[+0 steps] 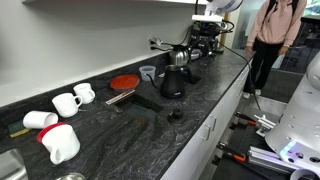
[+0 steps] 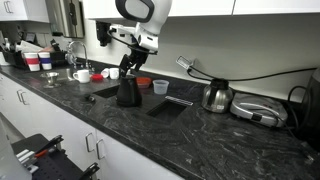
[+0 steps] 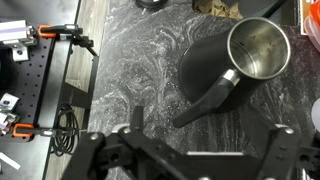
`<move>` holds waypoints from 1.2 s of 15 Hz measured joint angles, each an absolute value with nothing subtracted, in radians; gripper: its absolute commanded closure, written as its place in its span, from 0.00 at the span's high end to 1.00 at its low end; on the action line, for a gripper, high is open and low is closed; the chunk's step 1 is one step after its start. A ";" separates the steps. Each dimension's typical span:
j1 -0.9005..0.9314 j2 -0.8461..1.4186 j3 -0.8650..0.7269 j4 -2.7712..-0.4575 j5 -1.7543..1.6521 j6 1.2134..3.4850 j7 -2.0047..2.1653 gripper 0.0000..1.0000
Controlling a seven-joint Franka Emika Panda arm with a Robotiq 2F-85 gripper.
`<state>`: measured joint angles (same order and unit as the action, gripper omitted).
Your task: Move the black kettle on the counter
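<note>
Black kettle (image 2: 127,92) upright, open-topped, on dark speckled counter (image 2: 200,135).

I am wearing a glossy white shell along my arm (image 2: 141,12), its joints swelling into rounded housings with darker seams between them. My wrist (image 2: 118,40) is carrying a cluster of black hardware, possibly a camera mount, though the exterior view is too small to be sure. My gripper (image 3: 210,130) is showing matte black throughout, with linked bars, round pivot pins and slim fingers (image 3: 136,120).
</note>
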<state>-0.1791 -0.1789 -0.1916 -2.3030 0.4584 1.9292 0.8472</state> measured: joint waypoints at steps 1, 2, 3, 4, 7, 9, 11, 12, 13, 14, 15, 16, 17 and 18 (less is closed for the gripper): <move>-0.179 -0.179 -0.192 -2.303 0.458 1.929 0.847 1.00; -0.179 -0.179 -0.191 -2.303 0.458 1.929 0.847 1.00; -0.179 -0.178 -0.191 -2.304 0.458 1.929 0.848 1.00; -0.179 -0.176 -0.191 -2.305 0.458 1.929 0.857 1.00; -0.179 -0.166 -0.191 -2.306 0.478 1.938 0.914 1.00; -0.179 -0.156 -0.192 -2.308 0.505 1.947 0.951 1.00; -0.179 -0.144 -0.192 -2.311 0.534 1.956 0.978 1.00; -0.179 -0.137 -0.192 -2.314 0.549 1.961 0.989 1.00; -0.179 -0.131 -0.192 -2.317 0.563 1.966 1.000 1.00; -0.179 -0.122 -0.192 -2.319 0.579 1.972 1.008 1.00; -0.179 -0.112 -0.193 -2.320 0.592 1.977 1.016 1.00; -0.179 -0.102 -0.193 -2.321 0.601 1.988 1.019 1.00; -0.179 -0.093 -0.193 -2.324 0.609 2.004 1.019 1.00; -0.179 -0.087 -0.193 -2.324 0.609 2.007 1.019 1.00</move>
